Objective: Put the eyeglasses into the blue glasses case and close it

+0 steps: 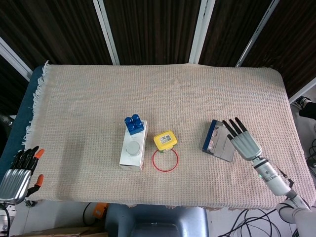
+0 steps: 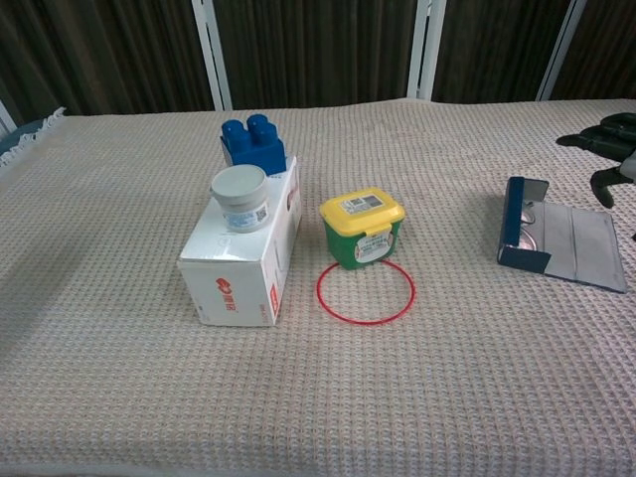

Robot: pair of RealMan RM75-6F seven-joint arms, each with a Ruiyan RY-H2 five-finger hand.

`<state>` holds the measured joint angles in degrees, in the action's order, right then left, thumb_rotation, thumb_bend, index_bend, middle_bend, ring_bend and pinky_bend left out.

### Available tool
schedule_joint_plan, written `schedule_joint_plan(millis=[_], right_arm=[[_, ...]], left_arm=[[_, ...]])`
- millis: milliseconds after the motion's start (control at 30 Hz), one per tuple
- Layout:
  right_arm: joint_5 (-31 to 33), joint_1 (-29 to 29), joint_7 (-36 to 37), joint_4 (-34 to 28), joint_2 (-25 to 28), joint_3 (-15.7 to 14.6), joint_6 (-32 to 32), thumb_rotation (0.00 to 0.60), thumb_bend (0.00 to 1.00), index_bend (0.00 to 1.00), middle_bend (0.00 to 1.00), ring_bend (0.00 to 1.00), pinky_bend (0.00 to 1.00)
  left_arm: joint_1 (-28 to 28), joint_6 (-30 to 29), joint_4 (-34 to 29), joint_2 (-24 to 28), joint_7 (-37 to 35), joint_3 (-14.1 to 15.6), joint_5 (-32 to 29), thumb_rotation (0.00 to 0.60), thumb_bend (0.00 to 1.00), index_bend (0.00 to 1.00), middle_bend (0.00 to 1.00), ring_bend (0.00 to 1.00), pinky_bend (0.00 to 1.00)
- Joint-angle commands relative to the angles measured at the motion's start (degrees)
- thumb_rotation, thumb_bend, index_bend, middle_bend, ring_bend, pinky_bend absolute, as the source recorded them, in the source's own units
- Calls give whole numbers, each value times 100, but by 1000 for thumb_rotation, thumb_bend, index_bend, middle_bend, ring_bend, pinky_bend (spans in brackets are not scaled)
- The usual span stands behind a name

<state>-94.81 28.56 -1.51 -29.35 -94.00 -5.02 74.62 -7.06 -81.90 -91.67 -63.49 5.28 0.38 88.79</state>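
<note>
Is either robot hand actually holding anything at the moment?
No. The right robot hand hangs open beside the blue glasses case, not gripping it; the left robot hand is empty, off the table edge.
</note>
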Motion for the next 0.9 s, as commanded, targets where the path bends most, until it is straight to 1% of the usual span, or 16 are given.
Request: schedule_joint_plan(millis=[33, 133, 267, 300, 500, 900], right_arm=[[-232, -90, 493, 625, -175, -228, 41, 600, 300, 639, 92, 0, 0], [-354, -102, 716, 1002, -315, -344, 22, 600, 311, 645, 92, 0, 0], [-435, -107, 897, 1355, -467, -424, -33, 600, 391, 647, 92, 0, 0], [-440, -105, 935, 1424, -507, -428, -49, 600, 399, 647, 92, 0, 0], [-434, -71, 1070, 1604, -663, -416, -138, 600, 411, 664, 92, 0, 0], [-429, -103, 1162, 1746, -793, -421, -229, 600, 411, 647, 92, 0, 0]], left_arm=[[-17, 30, -14, -14, 29, -2, -15, 600, 445, 0, 0, 0, 35], [-27, 45, -14, -19, 35, -10, -33, 600, 445, 0, 0, 0, 35], [-29, 51, -11, -20, 37, -14, -49, 600, 445, 0, 0, 0, 34], [-31, 55, -10, -20, 38, -15, -54, 600, 445, 0, 0, 0, 35], [-33, 59, -14, -18, 42, -11, -57, 600, 446, 0, 0, 0, 34], [-25, 34, -18, -6, 24, -4, -44, 600, 446, 0, 0, 0, 35]])
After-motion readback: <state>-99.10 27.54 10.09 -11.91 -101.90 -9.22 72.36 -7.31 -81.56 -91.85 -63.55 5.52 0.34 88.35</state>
